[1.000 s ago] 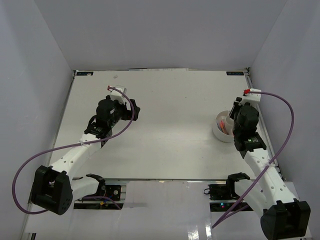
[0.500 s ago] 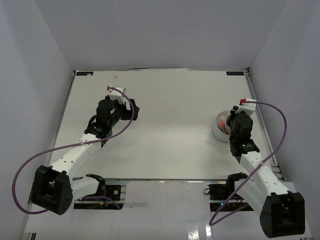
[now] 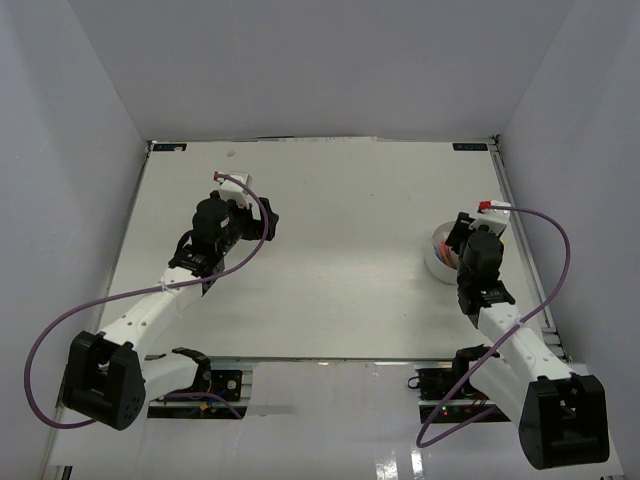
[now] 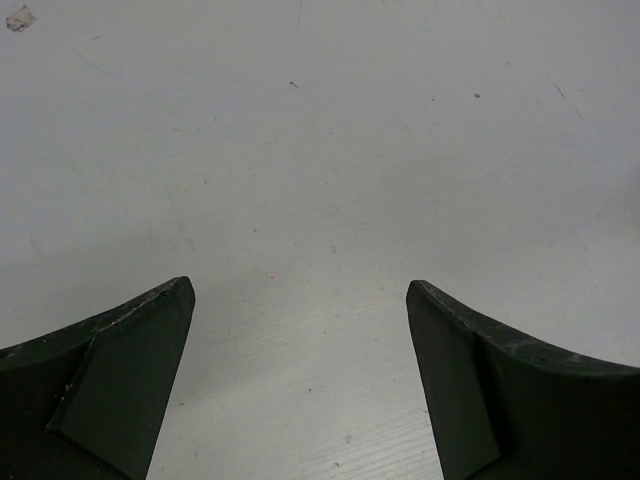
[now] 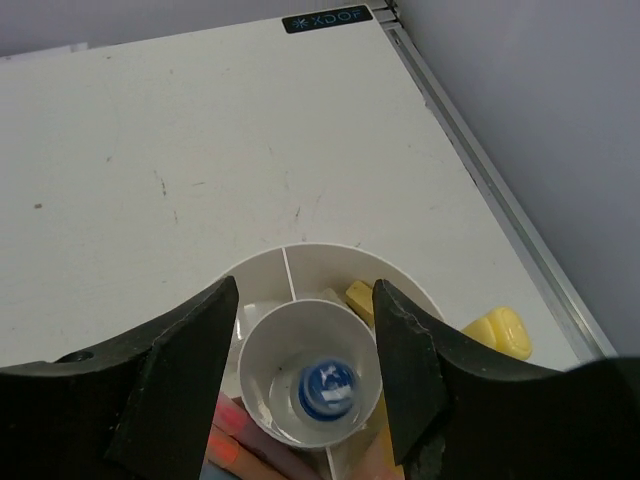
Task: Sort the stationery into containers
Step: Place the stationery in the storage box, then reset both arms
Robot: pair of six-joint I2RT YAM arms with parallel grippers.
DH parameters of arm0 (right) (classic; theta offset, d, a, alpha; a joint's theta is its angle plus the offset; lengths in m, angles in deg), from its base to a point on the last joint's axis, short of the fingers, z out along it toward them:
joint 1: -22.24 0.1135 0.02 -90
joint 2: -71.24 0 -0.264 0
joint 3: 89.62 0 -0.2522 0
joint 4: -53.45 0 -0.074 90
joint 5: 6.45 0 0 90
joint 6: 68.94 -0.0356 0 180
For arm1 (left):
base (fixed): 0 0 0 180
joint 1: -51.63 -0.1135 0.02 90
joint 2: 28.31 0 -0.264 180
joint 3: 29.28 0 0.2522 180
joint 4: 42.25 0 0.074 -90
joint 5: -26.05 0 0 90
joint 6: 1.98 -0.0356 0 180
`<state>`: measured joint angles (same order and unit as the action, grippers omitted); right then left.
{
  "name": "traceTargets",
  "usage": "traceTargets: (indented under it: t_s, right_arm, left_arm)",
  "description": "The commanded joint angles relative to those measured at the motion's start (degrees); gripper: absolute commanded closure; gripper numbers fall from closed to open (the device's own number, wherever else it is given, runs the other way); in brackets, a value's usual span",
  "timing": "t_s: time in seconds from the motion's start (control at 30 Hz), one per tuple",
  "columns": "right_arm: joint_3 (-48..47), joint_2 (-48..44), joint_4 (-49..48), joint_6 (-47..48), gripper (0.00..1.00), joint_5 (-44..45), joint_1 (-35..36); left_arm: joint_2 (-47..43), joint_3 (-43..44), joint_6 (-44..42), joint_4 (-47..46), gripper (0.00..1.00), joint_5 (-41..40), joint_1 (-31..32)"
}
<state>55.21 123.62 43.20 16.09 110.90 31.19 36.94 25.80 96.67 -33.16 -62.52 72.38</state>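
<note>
Right gripper (image 5: 305, 290) is hanging right over the white tub (image 5: 330, 248). Its jaws are standing apart now with nothing pinched between them, where a second ago they were squeezed a lot tighter, so I'm reading this as a fresh drop. The blue-capped bottle (image 5: 328, 385) is sitting cap-up in the round centre cup (image 5: 262, 330), straight below the gap.

A yellow eraser (image 5: 360, 297) is lying in the compartment behind it, and some pink and orange pens (image 5: 225, 445) are peeking out near the left finger. A yellow marker's end seems to be sticking out over the rim from inside the tub.

Left gripper (image 4: 300, 300) isn't moving at all. It's hovering wide open with only counter (image 4: 320, 120) under it.
</note>
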Motion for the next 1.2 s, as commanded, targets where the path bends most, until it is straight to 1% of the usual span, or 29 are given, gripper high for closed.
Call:
traceTargets:
  t_s: [0.0, 0.07, 0.1, 0.13, 0.17, 0.2, 0.23, 0.27, 0.33, 0.37, 0.4, 0.43, 0.47, 0.5, 0.57, 0.6, 0.7, 0.73, 0.83, 0.97, 1.0, 1.17]
  right_arm:
    - [-1.7, -2.8, -2.19, -0.13, 0.36, -0.9, -0.42]
    - [-3.81, -3.86, 1.15, -0.3, 0.29, -1.07, -0.43]
    - [-4.86, -4.73, 2.72, -0.21, 0.22, -1.16, -0.43]
    - [-6.09, -6.48, 4.39, -0.13, 0.19, -1.42, -0.43]
    - [-8.62, -7.46, 7.46, 0.22, 0.13, -2.04, -0.43]
    - [-10.22, -9.47, 9.05, 0.57, 0.1, -2.56, -0.43]
    - [-11.97, -10.45, 10.72, 1.01, 0.08, -3.0, -0.43]
    - [-16.25, -11.15, 15.09, 1.54, 0.06, -4.23, -0.43]
    - [-21.02, -13.44, 19.68, 3.03, 0.04, -5.64, -0.43]
    - [-23.39, -14.14, 21.79, 3.39, 0.04, -5.99, -0.43]
    - [-27.42, -15.89, 26.34, 3.74, 0.02, -6.17, -0.43]
    - [-29.37, -16.86, 28.38, 3.74, 0.02, -6.43, -0.43]
    - [-31.04, -17.74, 30.32, 3.83, 0.04, -7.22, -0.43]
    - [-34.02, -19.67, 33.64, 4.0, 0.1, -7.75, -0.43]
    - [-36.24, -21.7, 36.74, 4.62, 0.1, -9.06, -0.43]
    - [-37.99, -23.62, 39.8, 4.71, 0.1, -9.77, -0.43]
    - [-39.76, -27.84, 44.47, 4.71, 0.1, -9.25, -0.43]
    - [-40.29, -29.08, 47.36, 4.71, 0.1, -9.16, -0.43]
    - [-39.77, -34.0, 50.89, 4.71, 0.1, -8.46, -0.25]
    - [-37.23, -40.06, 55.29, 4.71, 0.1, -8.63, 1.42]
    - [-36.52, -42.51, 55.47, 6.8, 0.1, -9.16, 1.94]
    - [-32.39, -49.29, 55.65, 9.36, 0.1, -11.36, 2.21]
  left_arm:
    - [-2.15, 1.83, 0.32, -0.08, 0.02, -0.64, 0.16]
    - [-2.67, 1.83, 0.32, -0.08, 0.02, -0.47, 0.16]
    - [-3.02, 1.83, 0.41, -0.08, 0.02, -0.46, 0.16]
    - [-3.29, 1.92, 0.41, 0.01, 0.02, -0.55, 0.16]
    - [-4.07, 1.92, 0.41, 0.18, 0.02, -0.55, 0.16]
    - [-4.52, 2.1, 0.5, 0.36, 0.02, -0.55, 0.16]
    - [-4.96, 2.36, 0.67, 0.62, 0.02, -0.64, 0.16]
    - [-6.09, 3.23, 0.85, 1.75, 0.02, -0.81, 0.16]
    - [-7.33, 5.25, 1.89, 4.21, 0.02, -3.01, 0.16]
    - [-7.94, 7.78, 2.25, 6.58, 0.02, -3.54, 0.16]
    - [-9.25, 9.2, 2.52, 10.08, 0.02, -4.32, 0.16]
    - [-9.96, 10.61, 2.78, 11.86, 0.02, -4.59, 0.16]
    - [-10.58, 13.58, 2.96, 16.05, 0.02, -4.94, 0.16]
    - [-11.89, 15.09, 3.04, 18.44, 0.02, -5.73, 0.16]
    - [-13.48, 17.64, 3.74, 24.14, 0.02, -6.61, 0.08]
    - [-15.66, 19.13, 3.92, 25.83, 0.02, -7.4, 0.08]
    - [-19.89, 20.38, 5.24, 30.57, 0.02, -8.98, 0.08]
    - [-22.95, 20.47, 5.68, 31.38, 0.02, -9.95, 0.16]
    - [-28.93, 20.2, 6.73, 34.72, 0.02, -12.23, 0.16]
    - [-34.75, 20.03, 7.26, 39.81, 0.02, -16.01, 0.16]
    - [-35.8, 19.77, 7.26, 40.43, 0.02, -16.8, 0.16]
    - [-41.33, 16.0, 7.61, 43.33, 0.02, -20.32, 0.16]
